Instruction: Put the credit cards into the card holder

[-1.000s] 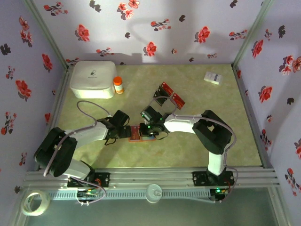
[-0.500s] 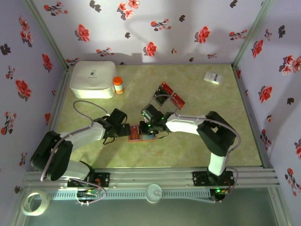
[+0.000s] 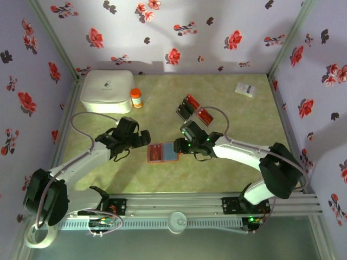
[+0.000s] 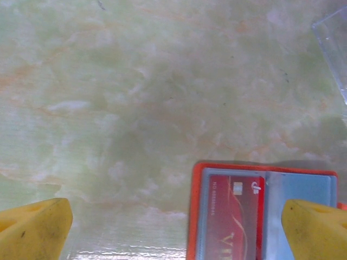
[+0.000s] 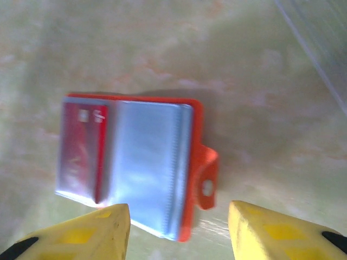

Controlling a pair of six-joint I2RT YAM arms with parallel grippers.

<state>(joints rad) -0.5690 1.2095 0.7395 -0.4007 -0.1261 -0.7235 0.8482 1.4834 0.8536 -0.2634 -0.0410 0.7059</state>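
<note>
Left gripper [image 3: 144, 139] hangs with its yellow fingers [image 4: 33, 227] spread as wide as they go and nothing between them. Its arm swings out to the left from the base, bends at the elbow and reaches back toward the middle of the table [image 3: 244, 157]. Just ahead of it lies the card holder [image 3: 162, 154], opened flat, with an orange-red rim around a bluish-grey inside. In the left wrist view the card holder [image 4: 293, 187] sits toward one finger, whose tip covers its corner; whether they touch I cannot tell. Right gripper [image 3: 181, 145] faces it from the other side of the holder. That arm bows out to the right, with the forearm laid low and pointing back left. Its jaws stand apart, pinching nothing, and the fingertips [image 5: 92, 227] straddle the holder's [image 5: 146, 162] nearer edge. One red credit card [image 3: 155, 154] is tucked into the pocket on the half farther from the right gripper, next to the left one. The other credit cards [image 3: 196, 110] lie in a small cluster beyond the right gripper's wrist, toward the back wall and apart from the holder.
</note>
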